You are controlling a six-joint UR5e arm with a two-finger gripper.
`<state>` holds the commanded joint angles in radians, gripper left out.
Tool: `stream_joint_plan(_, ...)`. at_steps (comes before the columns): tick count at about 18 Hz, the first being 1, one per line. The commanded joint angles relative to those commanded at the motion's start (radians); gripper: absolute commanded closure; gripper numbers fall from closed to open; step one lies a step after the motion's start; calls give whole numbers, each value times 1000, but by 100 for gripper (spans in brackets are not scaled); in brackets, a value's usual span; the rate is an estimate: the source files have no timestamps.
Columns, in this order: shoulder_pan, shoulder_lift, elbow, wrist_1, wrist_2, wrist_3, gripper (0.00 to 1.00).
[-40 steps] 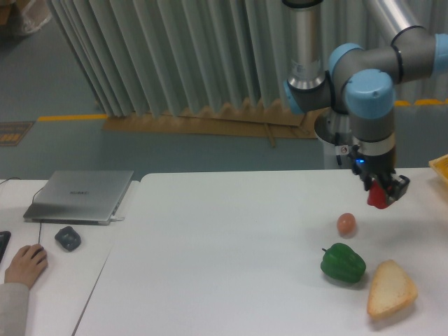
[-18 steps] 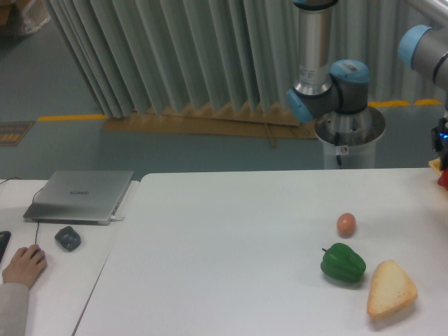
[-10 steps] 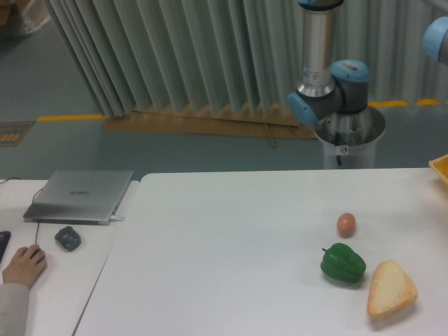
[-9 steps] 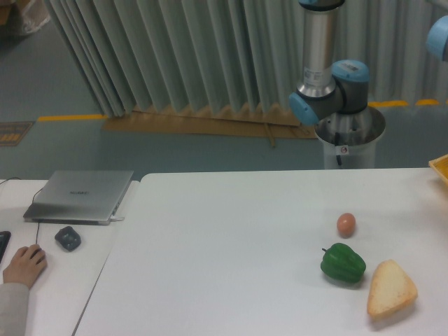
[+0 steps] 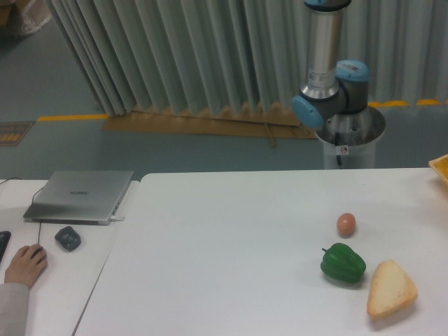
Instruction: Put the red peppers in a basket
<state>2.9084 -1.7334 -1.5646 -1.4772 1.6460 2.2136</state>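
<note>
white table (image 5: 231,231), basket (image 5: 439,168) corner at right edge

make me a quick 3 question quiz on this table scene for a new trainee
1. True or false: the egg touches the green pepper.
2. Which item lies nearest the table's front right corner? A) laptop B) bread wedge C) egg
3. Fill in: at the right edge of the picture, only a corner of the yellow-orange ____ shows.

Key: 1 false, there is a gap between them. 2 B. 3 basket. The gripper and the red pepper are out of view.
</note>
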Motion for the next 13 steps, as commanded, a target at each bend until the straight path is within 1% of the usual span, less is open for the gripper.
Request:
stream_joint_plan(9,-11,3,3,-2,-49,-11,0)
stream_joint_plan(13,-60,23,3,-3,-61,-126,0)
